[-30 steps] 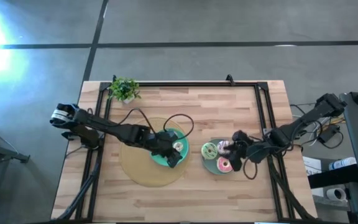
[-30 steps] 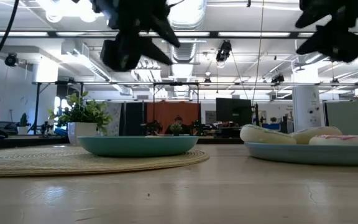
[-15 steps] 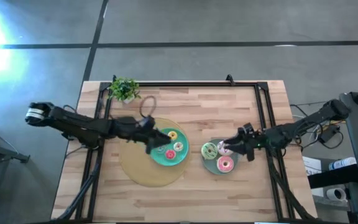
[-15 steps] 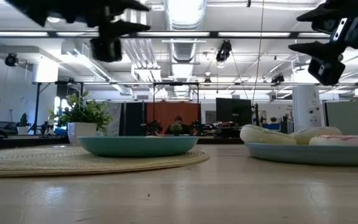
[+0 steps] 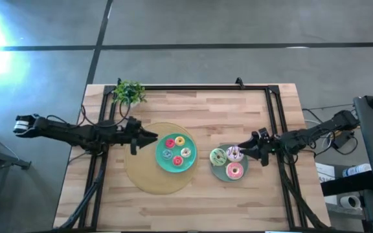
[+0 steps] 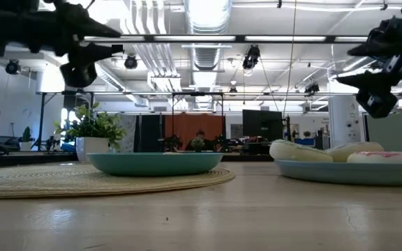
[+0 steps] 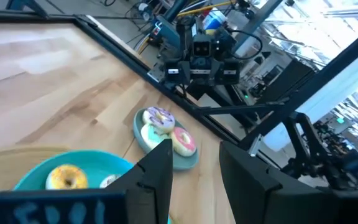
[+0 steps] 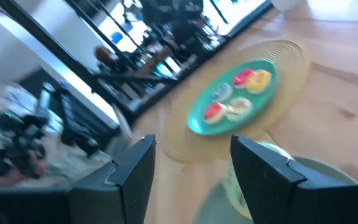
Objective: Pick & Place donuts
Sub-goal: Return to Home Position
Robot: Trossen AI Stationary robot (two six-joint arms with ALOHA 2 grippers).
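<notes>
A teal plate (image 5: 164, 163) on a round woven mat holds several tiny donuts: red (image 5: 170, 143), yellow (image 5: 180, 140), blue (image 5: 167, 155), cream (image 5: 186, 153). A grey-green plate (image 5: 220, 172) to its right carries the green donut (image 5: 217, 156), the white-sprinkled donut (image 5: 233, 153) and the pink donut (image 5: 234, 171). My left gripper (image 5: 145, 136) hangs open in the air just left of the teal plate. My right gripper (image 5: 246, 151) is open, raised at the grey-green plate's right rim. The left wrist view shows the grey-green plate's donuts (image 7: 165, 129) ahead of the open fingers.
The woven mat (image 5: 149, 179) lies under the teal plate. A small potted plant (image 5: 128, 92) stands at the far left corner. Black frame rails (image 5: 274, 110) run along the table's far, left and right sides. Bare wood lies near and far of the plates.
My left gripper has pulled away from above the teal plate toward the table's left edge, uncovering the tiny donuts. My right gripper has shifted only a little and is still at the grey-green plate's right rim. The donuts and plates have stayed where they were.
</notes>
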